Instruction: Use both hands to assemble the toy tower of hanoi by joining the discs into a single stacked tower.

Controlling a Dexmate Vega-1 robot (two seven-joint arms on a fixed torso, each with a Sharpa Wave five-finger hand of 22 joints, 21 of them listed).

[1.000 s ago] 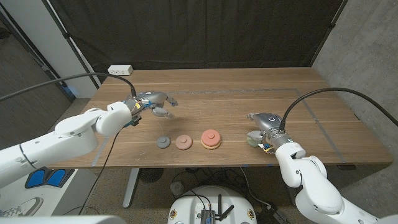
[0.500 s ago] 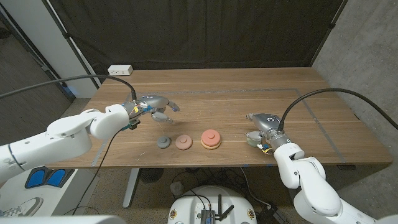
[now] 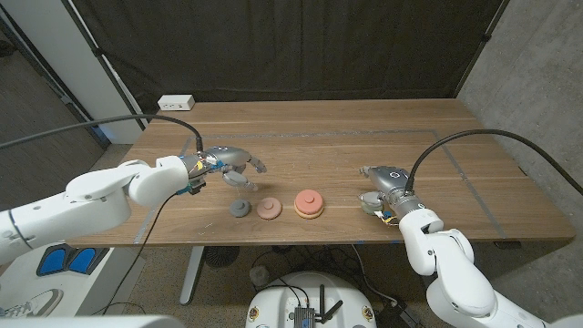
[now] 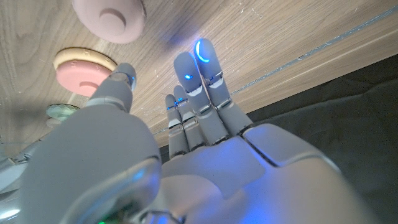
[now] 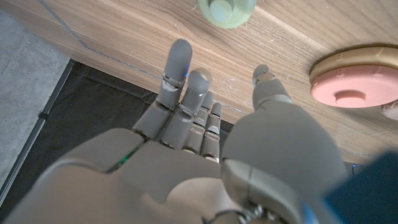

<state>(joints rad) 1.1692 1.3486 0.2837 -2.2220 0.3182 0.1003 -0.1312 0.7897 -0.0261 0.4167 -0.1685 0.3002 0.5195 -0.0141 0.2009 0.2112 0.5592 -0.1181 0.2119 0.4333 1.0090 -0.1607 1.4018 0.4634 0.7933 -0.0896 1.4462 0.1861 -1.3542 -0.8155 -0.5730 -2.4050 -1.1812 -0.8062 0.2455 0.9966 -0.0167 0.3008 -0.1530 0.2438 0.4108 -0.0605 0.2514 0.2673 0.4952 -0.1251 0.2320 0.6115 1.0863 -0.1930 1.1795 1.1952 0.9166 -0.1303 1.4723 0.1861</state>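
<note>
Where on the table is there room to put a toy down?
The far half of the table behind the discs is bare, as is the patch between the red disc and green disc. The near-left row by the left hand is crowded.

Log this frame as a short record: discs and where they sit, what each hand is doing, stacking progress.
stack: red disc on yellow disc, near table's front edge
loose discs: grey disc and pink disc in a row to the stack's left; green disc to its right
left hand: above the table behind the grey disc, fingers apart, holding nothing
right hand: beside the green disc, holding nothing
progress: two discs joined, three loose
surface: wooden table
</note>
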